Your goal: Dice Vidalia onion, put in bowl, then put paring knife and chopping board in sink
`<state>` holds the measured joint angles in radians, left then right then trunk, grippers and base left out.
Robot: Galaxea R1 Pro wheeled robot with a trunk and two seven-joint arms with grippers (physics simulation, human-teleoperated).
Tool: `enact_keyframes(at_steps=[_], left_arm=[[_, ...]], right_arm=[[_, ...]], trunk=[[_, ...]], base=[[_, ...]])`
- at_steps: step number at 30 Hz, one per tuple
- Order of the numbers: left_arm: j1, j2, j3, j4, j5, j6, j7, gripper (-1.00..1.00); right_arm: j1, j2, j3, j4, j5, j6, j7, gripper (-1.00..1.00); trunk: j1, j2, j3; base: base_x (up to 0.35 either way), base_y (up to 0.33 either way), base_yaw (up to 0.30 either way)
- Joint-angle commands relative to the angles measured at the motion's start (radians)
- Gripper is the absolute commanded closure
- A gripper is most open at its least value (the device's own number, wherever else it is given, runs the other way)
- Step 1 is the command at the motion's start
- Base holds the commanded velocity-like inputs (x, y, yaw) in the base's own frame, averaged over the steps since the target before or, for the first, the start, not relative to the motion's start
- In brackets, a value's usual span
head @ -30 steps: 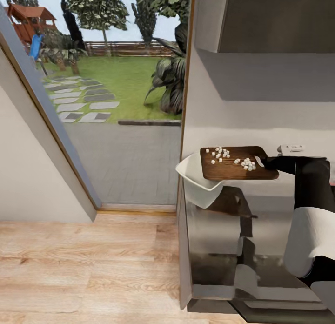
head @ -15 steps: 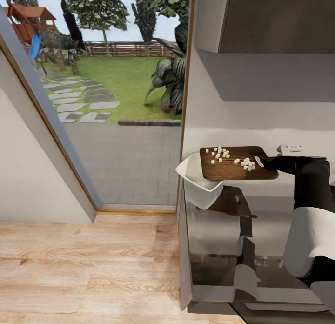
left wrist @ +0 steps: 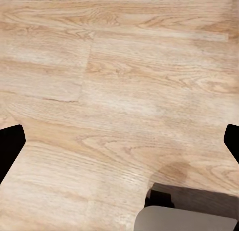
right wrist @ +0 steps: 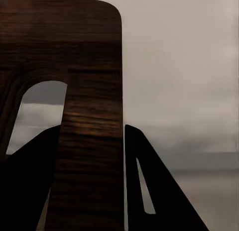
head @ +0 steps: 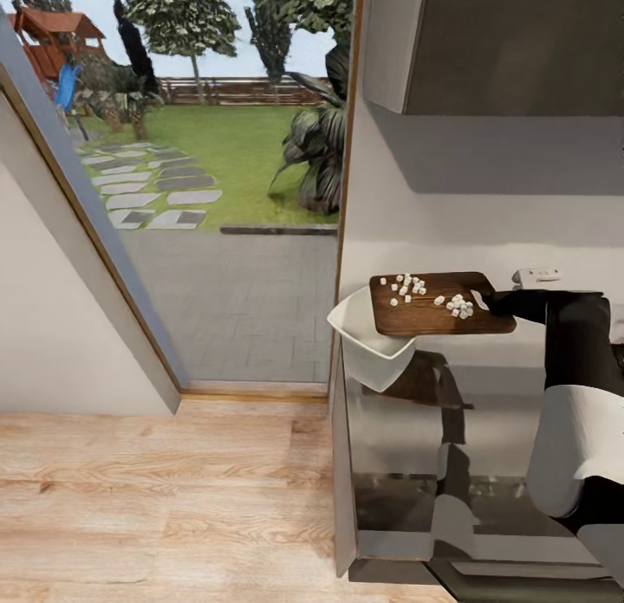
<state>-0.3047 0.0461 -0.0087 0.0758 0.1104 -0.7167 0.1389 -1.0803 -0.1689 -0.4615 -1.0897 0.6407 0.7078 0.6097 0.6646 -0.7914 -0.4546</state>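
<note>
The brown chopping board [head: 433,313] hangs level above the glossy grey countertop [head: 494,369], my right gripper [head: 496,301] shut on its handle end. Two loose clusters of diced onion [head: 409,286] lie on top of it. The board's left end reaches over the white bowl [head: 360,350], which sits tilted at the countertop's left end. In the right wrist view the board's handle loop [right wrist: 89,66] runs between my two dark fingers [right wrist: 154,191]. My left gripper [left wrist: 119,144] is open over the wooden floor [left wrist: 119,81].
A glass door [head: 217,196] to the garden stands left of the counter, with wooden floor [head: 156,499] in front. An upper cabinet [head: 503,40] hangs over the worktop. A small white fitting [head: 537,276] sits behind my right arm.
The held board has crept slightly left over the bowl; the diced onion stays on it. The left gripper's state cannot be compared.
</note>
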Motion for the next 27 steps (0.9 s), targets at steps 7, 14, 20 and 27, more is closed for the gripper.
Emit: enact_keyframes(at_steps=[7,14,20,27], left_arm=[[-0.002,0.000,-0.002,0.004,0.006,-0.006,-0.002,-1.00],[-0.002,0.000,-0.002,0.004,0.006,-0.006,-0.002,-1.00],[-0.001,0.000,-0.002,0.004,0.006,-0.006,-0.002,-1.00],[-0.002,0.000,-0.002,0.004,0.006,-0.006,-0.002,-1.00]], right_arm=[[-0.001,0.001,0.007,-0.001,0.014,0.001,0.009,1.00],[-0.001,0.001,0.007,-0.001,0.037,0.001,0.008,1.00],[-0.001,0.003,0.007,0.001,0.090,0.002,0.008,1.00],[-0.001,0.005,0.010,0.001,0.099,0.010,0.008,1.00]], trunk=[[-0.027,0.048,0.021],[-0.054,0.097,0.043],[-0.077,0.139,0.062],[-0.103,0.188,0.084]], base=[[0.000,0.000,0.000],[0.000,0.000,0.000],[0.000,0.000,0.000],[0.000,0.000,0.000]])
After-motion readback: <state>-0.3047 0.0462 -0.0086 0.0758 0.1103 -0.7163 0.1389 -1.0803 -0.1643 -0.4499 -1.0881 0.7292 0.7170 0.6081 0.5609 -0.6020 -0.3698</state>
